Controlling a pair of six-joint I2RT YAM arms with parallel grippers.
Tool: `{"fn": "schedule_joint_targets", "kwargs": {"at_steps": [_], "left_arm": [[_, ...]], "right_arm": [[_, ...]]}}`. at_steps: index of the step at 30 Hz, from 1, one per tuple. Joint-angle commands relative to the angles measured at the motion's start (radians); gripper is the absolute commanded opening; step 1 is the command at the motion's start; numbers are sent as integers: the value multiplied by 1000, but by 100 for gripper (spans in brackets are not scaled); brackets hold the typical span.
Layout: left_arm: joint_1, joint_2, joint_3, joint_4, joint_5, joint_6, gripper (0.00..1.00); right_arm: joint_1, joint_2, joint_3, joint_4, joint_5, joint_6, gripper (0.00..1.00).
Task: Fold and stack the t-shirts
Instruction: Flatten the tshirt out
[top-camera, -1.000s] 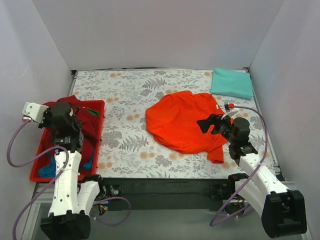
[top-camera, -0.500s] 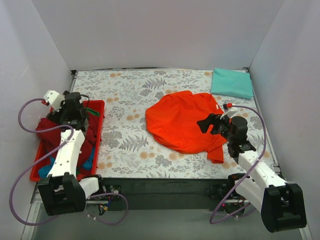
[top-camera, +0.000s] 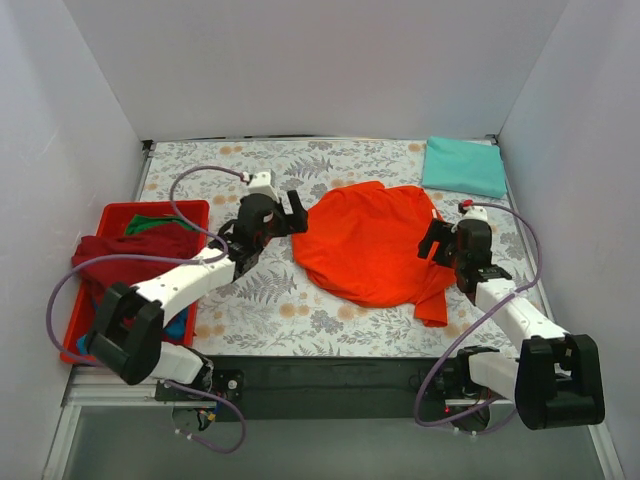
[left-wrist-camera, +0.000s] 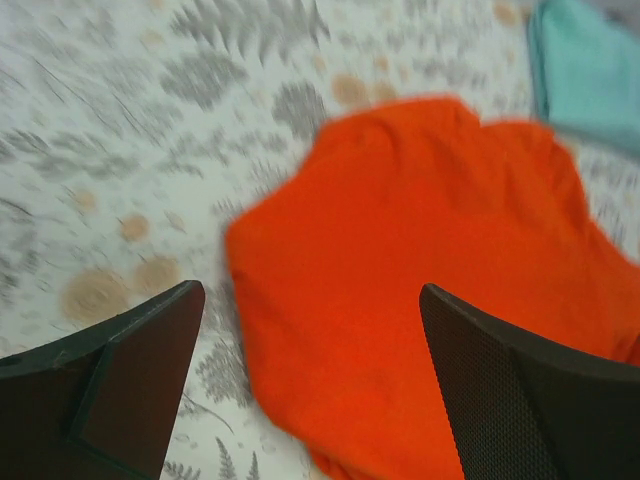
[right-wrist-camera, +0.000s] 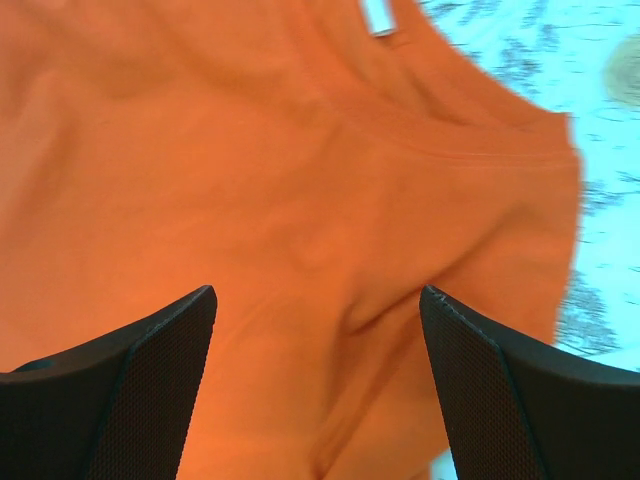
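Note:
An orange-red t-shirt (top-camera: 370, 245) lies crumpled and unfolded at the middle right of the flowered table; it also fills the left wrist view (left-wrist-camera: 420, 250) and the right wrist view (right-wrist-camera: 250, 200). A mint-teal t-shirt (top-camera: 464, 166) lies folded at the back right corner, seen too in the left wrist view (left-wrist-camera: 590, 70). My left gripper (top-camera: 292, 212) hovers open at the orange shirt's left edge, nothing between its fingers (left-wrist-camera: 130, 370). Over the shirt's right side, near the collar, my right gripper (top-camera: 436, 240) stands open and empty.
A red plastic tray (top-camera: 120, 215) at the left holds maroon (top-camera: 130, 255), green (top-camera: 160, 223) and blue cloth. White walls close in the table on three sides. The black front rail runs along the near edge.
My left arm has swung from the red tray rightward across the table to the orange shirt's left edge, and its gripper has opened. My right gripper has shifted slightly to the right.

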Motion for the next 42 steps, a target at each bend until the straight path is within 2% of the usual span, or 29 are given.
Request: {"fn": "schedule_joint_targets", "kwargs": {"at_steps": [1,6,9,12,14,16,22,26,27,29,30,31,32,34,35,38,42], "left_arm": [[-43,75,-35,18,194,10,89],[-49,163,-67,58,413,-5,87],[-51,196,-83,72,473,-8,86],[-52,253,-72,72,461,7,86],[-52,299,-52,64,455,13,80],[-52,323,-43,59,452,18,79],[-55,378,-35,52,328,26,77],[-57,414,-29,78,337,27,72],[-55,433,-23,93,358,27,67],[-55,453,-12,98,365,26,48],[-55,467,0,96,355,27,24],[-55,467,3,93,339,27,14],[-55,463,9,89,320,26,0],[-55,422,41,63,261,33,0],[-55,403,55,47,250,44,0],[-55,290,101,-11,182,66,0],[-55,94,129,-72,107,110,0]], "right_arm": [[-55,27,61,-76,118,7,89],[-175,67,81,-88,116,-7,88],[-248,104,95,-88,66,-21,86],[-287,150,110,-88,26,-35,83],[-302,188,127,-87,-9,-36,84],[-308,228,144,-79,-23,-38,83],[-319,326,193,-42,-51,-24,79],[-325,392,243,-39,-86,-24,71],[-325,405,248,-39,-92,-24,65],[-327,434,256,-35,-121,-30,56],[-328,440,260,-36,-140,-35,46],[-328,449,262,-33,-154,-39,37],[-328,451,265,-31,-169,-45,18],[-328,439,267,-31,-216,-50,4],[-327,428,265,-35,-232,-58,1],[-327,324,236,-38,-293,-53,1],[-325,65,236,-135,-286,-52,1]]}}
